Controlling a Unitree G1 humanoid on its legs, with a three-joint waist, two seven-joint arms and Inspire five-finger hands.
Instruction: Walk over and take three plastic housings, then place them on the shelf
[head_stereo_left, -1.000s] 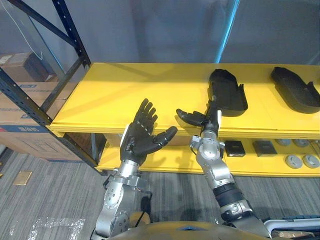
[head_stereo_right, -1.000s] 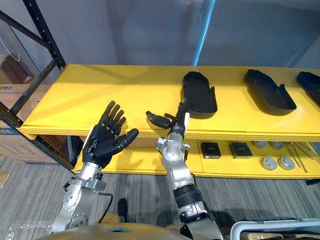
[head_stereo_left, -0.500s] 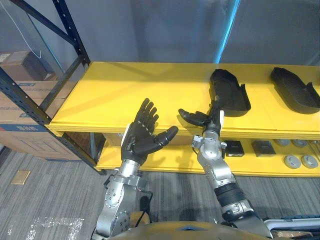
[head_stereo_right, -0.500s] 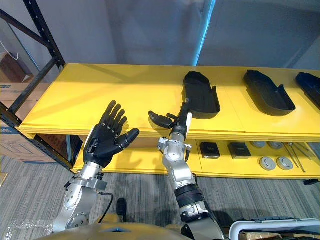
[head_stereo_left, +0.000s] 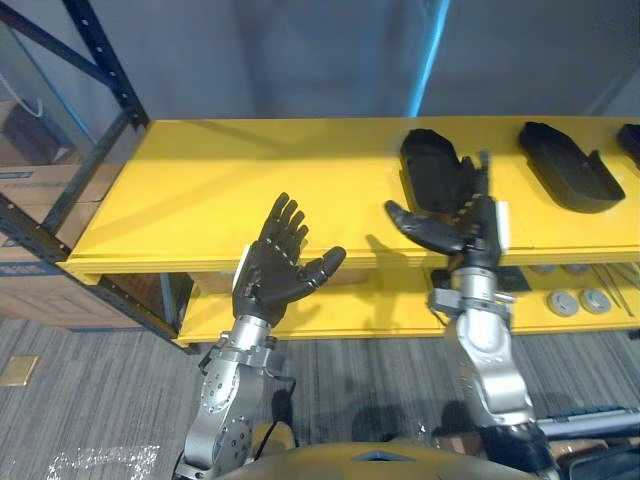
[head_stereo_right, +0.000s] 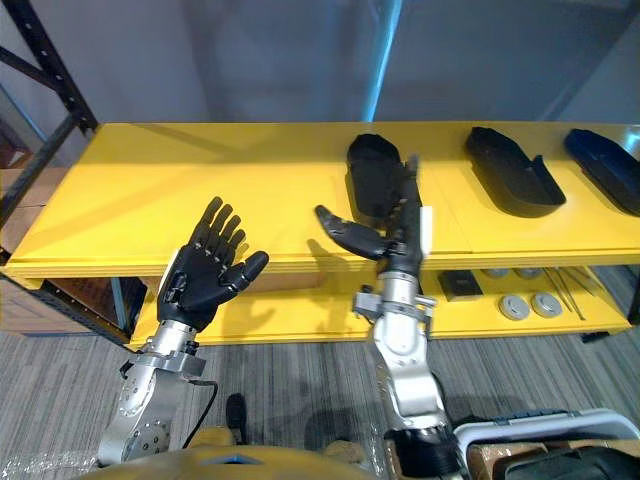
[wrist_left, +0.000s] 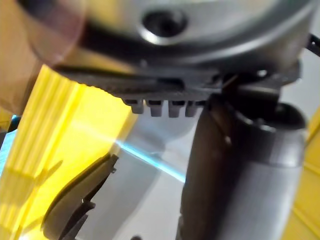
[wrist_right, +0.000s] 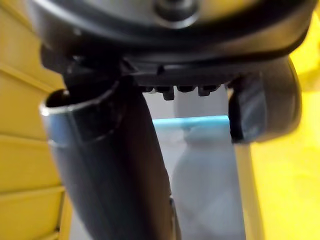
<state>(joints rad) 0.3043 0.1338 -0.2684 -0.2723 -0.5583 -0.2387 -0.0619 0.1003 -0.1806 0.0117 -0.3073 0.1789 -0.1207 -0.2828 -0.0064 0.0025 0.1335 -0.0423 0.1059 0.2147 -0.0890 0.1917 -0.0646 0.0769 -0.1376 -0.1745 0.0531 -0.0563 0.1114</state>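
Right hand (head_stereo_left: 468, 232) splayed nr housing (head_stereo_left: 425, 160)

You see three black, elongated plastic shells lying well apart in a row on the yellow shelf (head_stereo_right: 200, 180): left housing (head_stereo_right: 368, 175), middle housing (head_stereo_right: 510, 185), right housing (head_stereo_right: 605, 182).

Yellow shelf (head_stereo_right: 200, 170), three black housings (head_stereo_right: 510, 172) lying on top

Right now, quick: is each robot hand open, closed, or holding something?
Left robot hand: open, fingers spread, holding nothing.
Right robot hand: open, fingers straight, holding nothing, raised in front of a black plastic housing on the yellow shelf.
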